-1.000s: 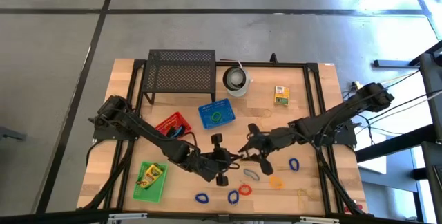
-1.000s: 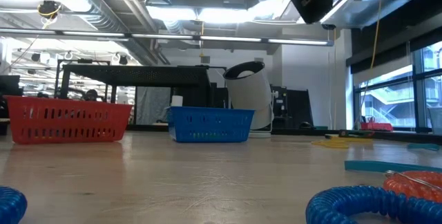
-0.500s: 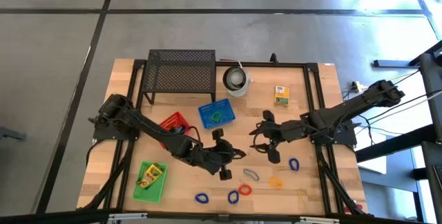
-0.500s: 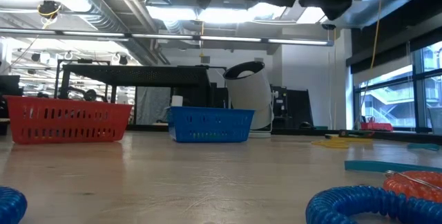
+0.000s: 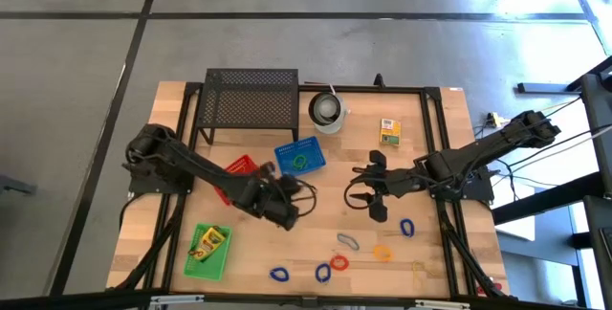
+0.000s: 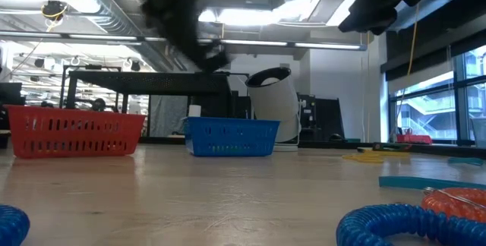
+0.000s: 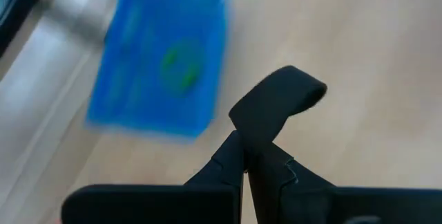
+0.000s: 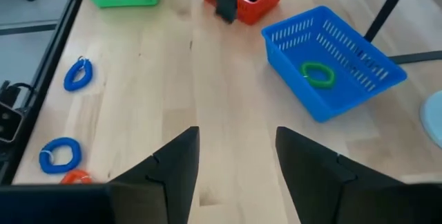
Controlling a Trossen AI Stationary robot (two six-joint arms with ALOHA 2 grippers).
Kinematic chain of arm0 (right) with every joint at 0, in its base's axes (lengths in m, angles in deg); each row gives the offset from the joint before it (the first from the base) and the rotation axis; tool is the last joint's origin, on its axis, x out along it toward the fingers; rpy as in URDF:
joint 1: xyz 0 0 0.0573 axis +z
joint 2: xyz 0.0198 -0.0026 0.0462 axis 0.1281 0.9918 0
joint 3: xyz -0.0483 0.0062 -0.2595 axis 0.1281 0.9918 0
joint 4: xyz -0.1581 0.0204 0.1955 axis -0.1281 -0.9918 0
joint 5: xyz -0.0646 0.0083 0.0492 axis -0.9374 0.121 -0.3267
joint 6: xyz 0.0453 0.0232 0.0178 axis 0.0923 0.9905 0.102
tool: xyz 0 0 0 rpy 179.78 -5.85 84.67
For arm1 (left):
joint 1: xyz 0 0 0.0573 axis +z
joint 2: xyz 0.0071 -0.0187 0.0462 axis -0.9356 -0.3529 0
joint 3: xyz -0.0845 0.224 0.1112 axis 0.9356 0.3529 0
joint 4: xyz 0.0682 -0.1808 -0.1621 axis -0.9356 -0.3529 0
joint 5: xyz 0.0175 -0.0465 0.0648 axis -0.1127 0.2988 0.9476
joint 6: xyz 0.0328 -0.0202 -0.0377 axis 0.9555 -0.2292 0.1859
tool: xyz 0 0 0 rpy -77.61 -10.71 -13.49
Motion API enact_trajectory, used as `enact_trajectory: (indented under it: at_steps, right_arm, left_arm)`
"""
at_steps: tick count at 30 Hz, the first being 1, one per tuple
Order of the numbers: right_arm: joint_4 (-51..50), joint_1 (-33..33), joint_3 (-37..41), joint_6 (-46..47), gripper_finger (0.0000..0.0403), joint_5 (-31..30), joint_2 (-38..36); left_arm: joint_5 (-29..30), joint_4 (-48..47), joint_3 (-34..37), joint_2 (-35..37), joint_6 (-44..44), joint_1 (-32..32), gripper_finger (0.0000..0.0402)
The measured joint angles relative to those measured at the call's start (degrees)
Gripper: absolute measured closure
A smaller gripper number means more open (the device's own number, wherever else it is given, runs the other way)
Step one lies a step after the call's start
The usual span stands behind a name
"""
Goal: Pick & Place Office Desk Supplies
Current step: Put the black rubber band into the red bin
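My left gripper [image 7: 243,151] is shut on a small black clip [image 7: 276,103]. It hovers over bare wood just on the near side of the blue basket [image 5: 299,158], which holds a green loop [image 8: 318,74]. My right gripper [image 8: 236,156] stands open and empty right of the table's middle [image 5: 368,193]. Several loops lie flat near the front edge: blue [image 5: 278,275], red [image 5: 339,263], grey [image 5: 346,241], orange [image 5: 382,252]. A yellow-and-green box [image 5: 388,131] lies flat at the back right. Another box lies in the green basket [image 5: 208,250]. My left gripper pinches the black clip by its lower end [image 7: 247,135] between the two fingertips. The rest of the clip sticks out beyond the tips. The fingers slant down from the table's left side. The clip is lifted clear of the table.
A red basket [image 5: 239,170] stands left of the blue one, close to my left arm. The black mesh stand [image 5: 251,99] and white cup [image 5: 328,111] are at the back. A blue loop [image 5: 406,226] lies near my right gripper. Bare wood lies between the two grippers.
My left gripper has carried the black clip from near the table's middle toward the far left, up to the blue basket, and its wrist has turned. My right gripper has drawn away from it toward the table's right and far side, so the two now stand apart.
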Motion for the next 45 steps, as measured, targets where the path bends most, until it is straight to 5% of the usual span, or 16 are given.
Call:
enact_trajectory:
  at_steps: [7,13,23,35,45]
  right_arm:
    - [-0.02,0.00,0.00,0.00,0.0209,-0.99,0.02]
    - [-0.02,0.00,0.00,-0.01,0.0209,-1.25,0.02]
    - [-0.02,0.00,0.02,-0.01,0.0209,-1.25,0.04]
    - [-0.06,0.00,0.02,-0.01,0.0209,-1.23,0.04]
    - [-0.04,0.00,0.02,-0.01,0.0209,-1.23,0.04]
  left_arm:
    - [-6.05,-21.86,0.02,-0.20,-14.38,0.67,0.0396]
    - [-7.48,-28.60,1.19,-0.17,-15.74,0.48,0.0396]
    - [-14.86,-17.55,14.28,6.73,-10.51,1.89,0.0396]
    - [-16.25,3.47,34.29,28.14,-17.45,1.81,0.0395]
    - [-13.45,7.58,38.84,29.40,-24.09,1.81,0.0354]
